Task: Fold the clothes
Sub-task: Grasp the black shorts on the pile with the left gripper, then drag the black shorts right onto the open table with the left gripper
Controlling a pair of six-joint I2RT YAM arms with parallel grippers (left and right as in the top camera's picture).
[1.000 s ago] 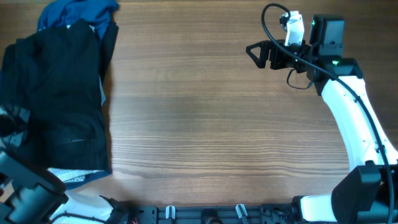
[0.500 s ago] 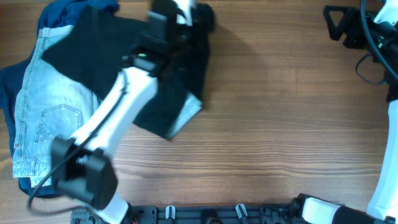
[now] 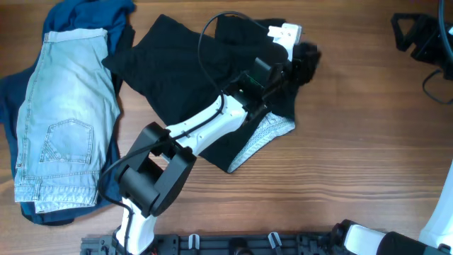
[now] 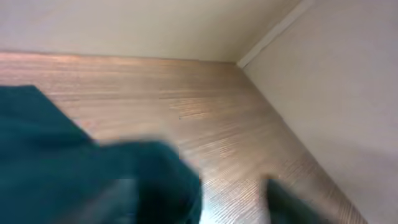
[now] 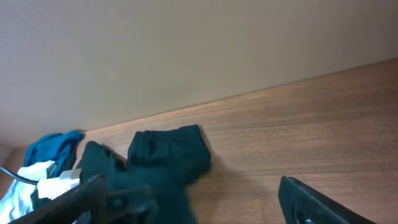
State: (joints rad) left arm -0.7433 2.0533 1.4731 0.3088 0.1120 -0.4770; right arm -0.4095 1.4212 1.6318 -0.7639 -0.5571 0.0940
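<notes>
The black shorts (image 3: pixel 191 71) lie crumpled across the top middle of the table, with their pale grey dotted lining (image 3: pixel 263 134) turned out at the lower right. My left gripper (image 3: pixel 306 57) is at their right edge. In the left wrist view its jaws stand apart over bare wood. Dark cloth (image 4: pixel 93 174) covers the left side, and one finger (image 4: pixel 292 202) shows on the right. Light-blue denim shorts (image 3: pixel 67 120) lie flat at the left on a dark blue garment (image 3: pixel 81 14). My right gripper (image 3: pixel 400 32) hangs open and empty at the far right.
The wooden table (image 3: pixel 354 142) runs to a wall along its far side (image 5: pixel 186 56). My left arm (image 3: pixel 205 131) stretches from the front edge across the black shorts. A mounting rail (image 3: pixel 233 244) lines the front edge.
My left arm has swung right from the pile, dragging the black shorts to the middle and uncovering the denim shorts. Its jaws have parted. My right gripper has pulled back toward the right edge.
</notes>
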